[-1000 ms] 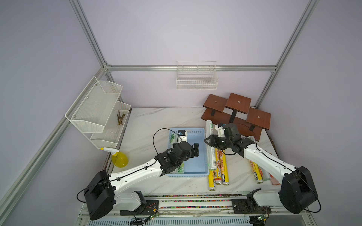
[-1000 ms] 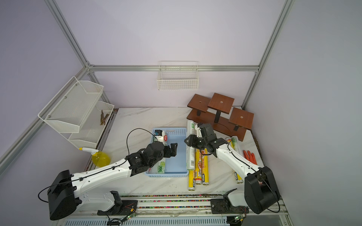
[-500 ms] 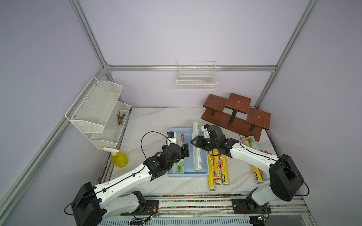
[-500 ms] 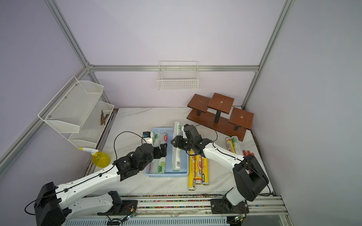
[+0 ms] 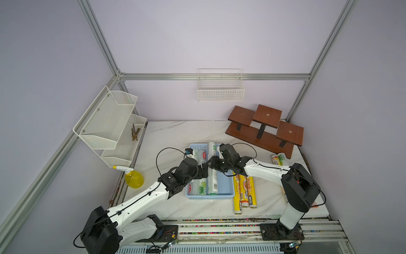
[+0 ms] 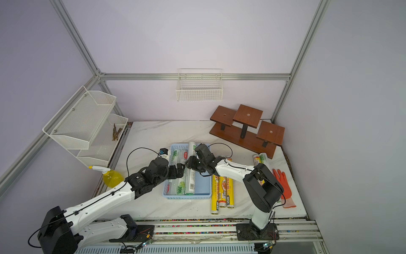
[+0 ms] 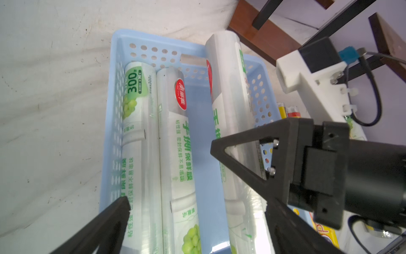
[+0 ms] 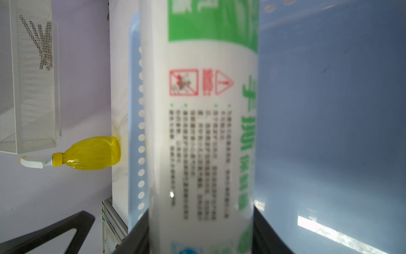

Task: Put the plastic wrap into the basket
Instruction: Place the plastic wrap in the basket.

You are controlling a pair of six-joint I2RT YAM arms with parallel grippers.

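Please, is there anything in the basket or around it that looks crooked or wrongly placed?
Yes. The white roll between the fingers of the right gripper is askew: its far end sticks out over the far rim of the basket instead of lying inside, unlike the two rolls beside it, which lie flat. Nothing looks spilled or damaged.

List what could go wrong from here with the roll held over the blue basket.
1. The held roll has its far end above the far wall of the basket; released now, it might end up propped on the rim instead of lying flat.
2. The left gripper, fingers open, hovers right beside the right gripper; either arm moving could clip the other or knock the roll.
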